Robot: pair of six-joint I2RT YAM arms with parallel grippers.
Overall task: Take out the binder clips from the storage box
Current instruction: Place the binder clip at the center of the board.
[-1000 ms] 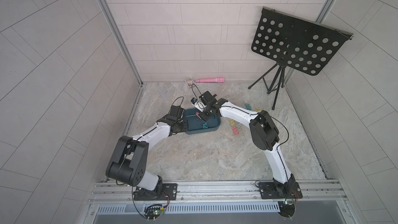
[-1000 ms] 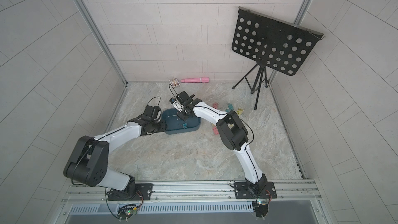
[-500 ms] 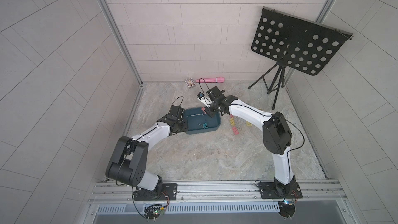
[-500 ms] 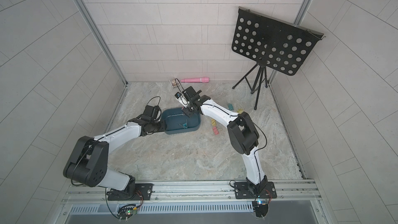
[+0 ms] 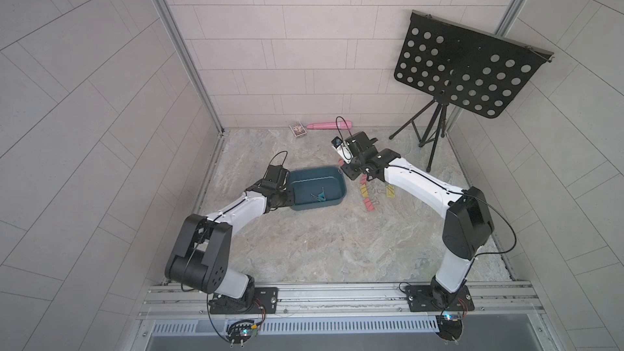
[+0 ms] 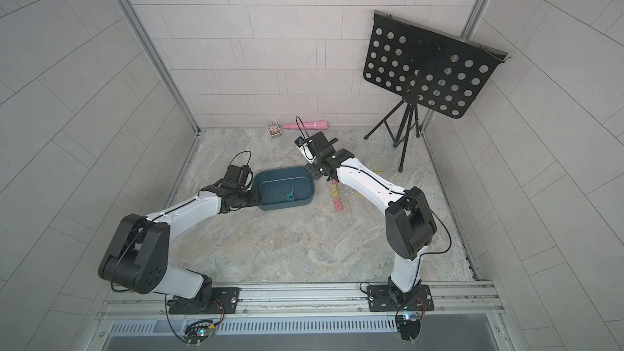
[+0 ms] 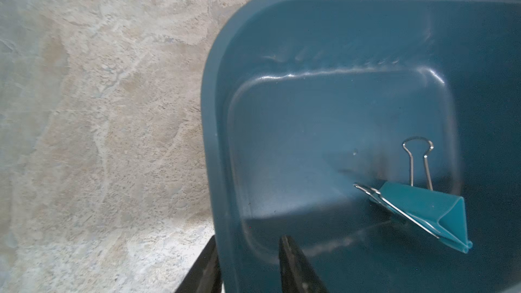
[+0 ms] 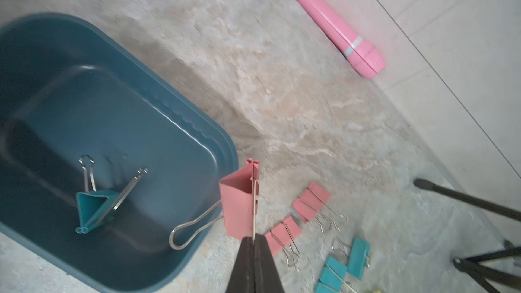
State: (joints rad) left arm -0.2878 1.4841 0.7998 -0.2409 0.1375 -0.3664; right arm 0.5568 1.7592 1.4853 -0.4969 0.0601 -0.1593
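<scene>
The dark teal storage box [image 5: 314, 171] [image 6: 280, 177] sits mid-floor. My left gripper [image 7: 248, 239] [image 5: 290, 194] is shut on the box's left wall [image 7: 220, 136], one finger inside and one outside. A single teal binder clip [image 7: 423, 207] [image 8: 93, 207] [image 5: 320, 196] lies inside. Over the box's right rim [image 8: 197, 125], my right gripper [image 8: 255, 239] [image 5: 354, 172] is shut on the wire handle of a pink binder clip [image 8: 238, 204], which hangs clear of the floor. Several pink [image 8: 311, 201], teal [image 8: 358, 252] and yellow [image 5: 364, 191] clips lie on the floor right of the box.
A long pink cylinder [image 5: 329, 125] and a small printed card box [image 5: 297, 128] lie against the back wall. A black music stand [image 5: 435, 130] stands at the back right, its tripod feet [image 8: 465, 198] close to the loose clips.
My right gripper has moved right out of the box's interior, carrying the pink clip over the right rim. The left arm and the box have stayed still.
</scene>
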